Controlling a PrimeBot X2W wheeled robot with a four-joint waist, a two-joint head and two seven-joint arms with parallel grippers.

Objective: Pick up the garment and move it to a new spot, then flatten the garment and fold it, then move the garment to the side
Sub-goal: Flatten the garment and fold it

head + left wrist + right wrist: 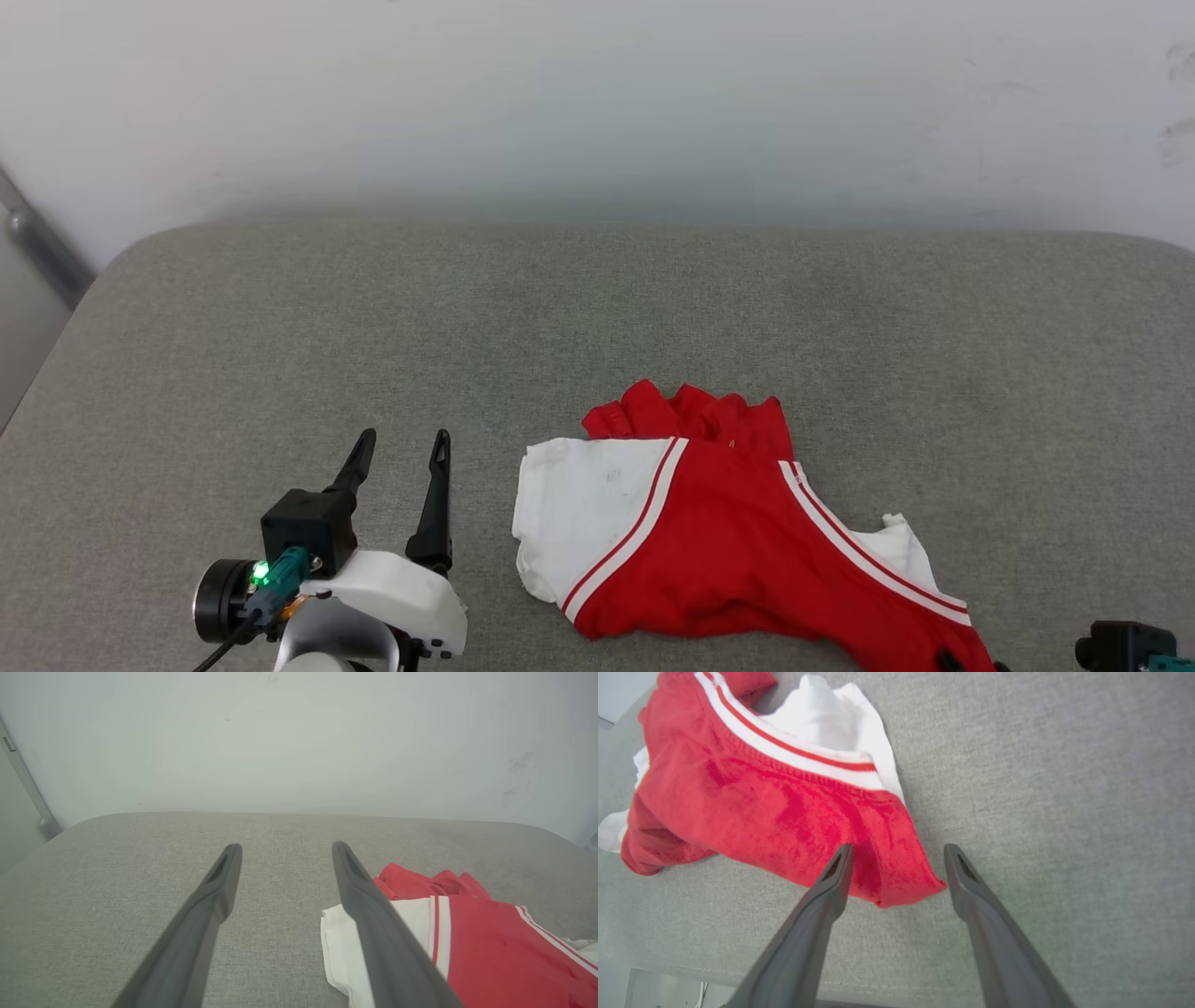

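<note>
Two dark fingers of the left gripper (402, 446) stand apart and empty at the head view's lower left, over a grey fabric-covered surface (560, 308). Just to their right, with a strip of bare grey between, lies the garment (719, 541). It is crumpled, red with white sleeves and striped trim, and sits near the front edge. A pale wall (597, 93) rises behind, and a grey metal post (37, 245) stands at far left.

In the left wrist view the spread fingers point toward the wall, and the right-hand one hides part of the white sleeve.

In the right wrist view the right gripper (896, 851) has its jaws wide apart. A red corner of the garment lies flat between them, unclamped, and one fingertip overlaps the cloth.
</note>
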